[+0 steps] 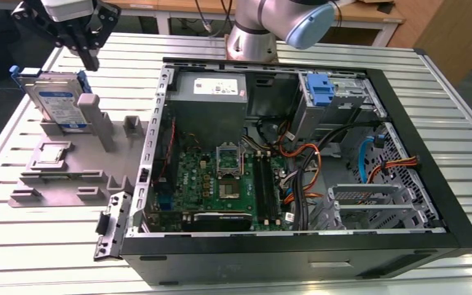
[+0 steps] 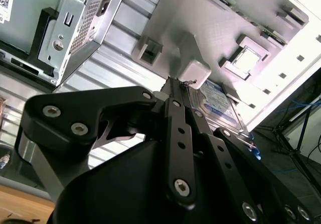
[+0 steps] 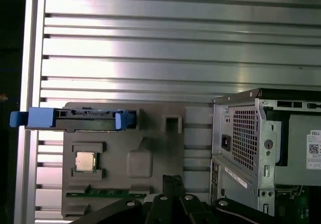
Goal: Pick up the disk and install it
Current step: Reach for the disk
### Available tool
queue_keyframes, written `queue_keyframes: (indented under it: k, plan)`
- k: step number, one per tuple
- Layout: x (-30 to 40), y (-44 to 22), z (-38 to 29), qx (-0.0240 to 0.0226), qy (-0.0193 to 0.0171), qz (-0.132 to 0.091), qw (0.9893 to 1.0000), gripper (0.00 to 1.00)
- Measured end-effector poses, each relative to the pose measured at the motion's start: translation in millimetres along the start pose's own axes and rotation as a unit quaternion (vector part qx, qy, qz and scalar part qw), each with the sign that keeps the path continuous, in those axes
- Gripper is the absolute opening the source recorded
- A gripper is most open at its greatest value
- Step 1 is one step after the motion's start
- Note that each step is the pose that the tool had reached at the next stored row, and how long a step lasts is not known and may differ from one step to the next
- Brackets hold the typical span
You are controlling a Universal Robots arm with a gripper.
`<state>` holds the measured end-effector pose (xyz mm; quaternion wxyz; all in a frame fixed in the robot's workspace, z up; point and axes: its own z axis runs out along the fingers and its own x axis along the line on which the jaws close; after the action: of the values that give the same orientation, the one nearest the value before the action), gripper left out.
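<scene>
We see the gripper (image 1: 91,63) hanging above the far end of the grey fixture plate (image 1: 56,178), at the exterior view's left. Its black fingers (image 3: 168,186) are pressed together with nothing between them, which shows in both wrist views.

The disk (image 1: 56,101) stands on edge in a slot at the far left of the fixture plate. Its white-and-blue label faces the near side and its blue rails (image 3: 40,117) run along its edges. The gripper's tip is just above and slightly to the exterior view's right of the disk's top edge, close to it but apart from it. A grey upright post (image 1: 88,117) of the fixture rises just beside the disk. In the second wrist view the closed fingertips (image 2: 175,83) sit near the top of that post, with the disk's label (image 2: 218,101) behind them.

A processor chip (image 3: 85,161) lies in a recess of the plate, nearer than the disk.

To the exterior view's right of the fixture, the open computer case (image 1: 302,258) lies on the slatted metal table (image 1: 39,246). In its far part are the grey power supply (image 1: 211,89) and an empty blue bracket (image 1: 321,92).
</scene>
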<state>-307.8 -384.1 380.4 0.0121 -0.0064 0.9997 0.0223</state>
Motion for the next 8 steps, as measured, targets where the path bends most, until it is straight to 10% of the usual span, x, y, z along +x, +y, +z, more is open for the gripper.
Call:
queue_keyframes:
  k: [8]
  plan:
    - [0.2,0.3,0.0,0.0000,0.0000,0.000,1.0000,0.10]
